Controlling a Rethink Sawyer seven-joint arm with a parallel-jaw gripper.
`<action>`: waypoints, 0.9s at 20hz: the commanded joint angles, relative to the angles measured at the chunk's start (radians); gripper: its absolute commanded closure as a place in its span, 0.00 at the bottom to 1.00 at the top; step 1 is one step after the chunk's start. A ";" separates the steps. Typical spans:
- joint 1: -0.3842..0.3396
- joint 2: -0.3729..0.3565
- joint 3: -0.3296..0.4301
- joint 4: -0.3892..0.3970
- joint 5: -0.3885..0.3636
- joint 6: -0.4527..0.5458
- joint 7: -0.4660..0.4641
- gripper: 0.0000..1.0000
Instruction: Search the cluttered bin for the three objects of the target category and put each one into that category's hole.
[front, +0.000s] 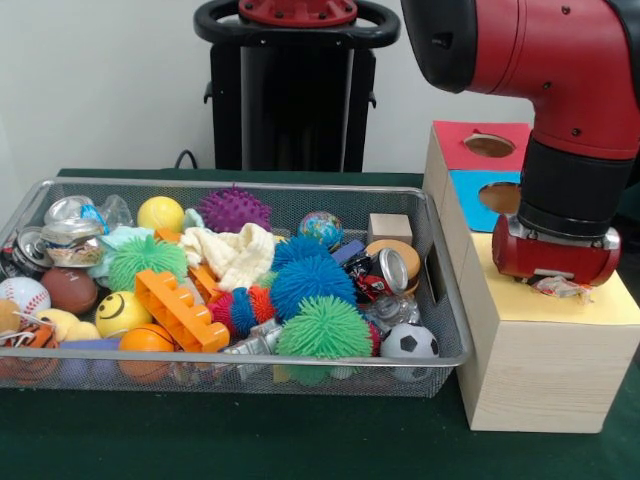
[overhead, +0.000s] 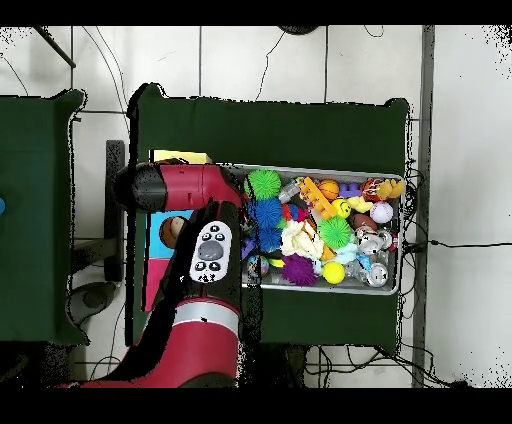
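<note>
My gripper hangs under the red wrist, reaching down through the yellow panel's hole into the wooden sorting box. A crumpled clear plastic piece with some red pokes out beneath the wrist; how it is held is hidden. The red panel's hole and the blue panel's hole lie behind the arm. The yellow panel's hole is covered by the wrist. Crushed cans lie in the wire bin. In the overhead view the arm covers the gripper and most of the box.
The bin also holds spiky balls, a soccer ball, a baseball, a yellow smiley ball, an orange toy brick, a cream cloth and a wooden block. The box stands tight against the bin's right end.
</note>
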 joint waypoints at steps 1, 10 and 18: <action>-0.047 -0.030 0.110 0.095 -0.001 0.096 0.059 1.00; -0.050 -0.060 0.121 0.132 -0.008 0.143 0.054 0.00; -0.048 -0.066 0.112 0.119 -0.015 0.224 0.059 0.00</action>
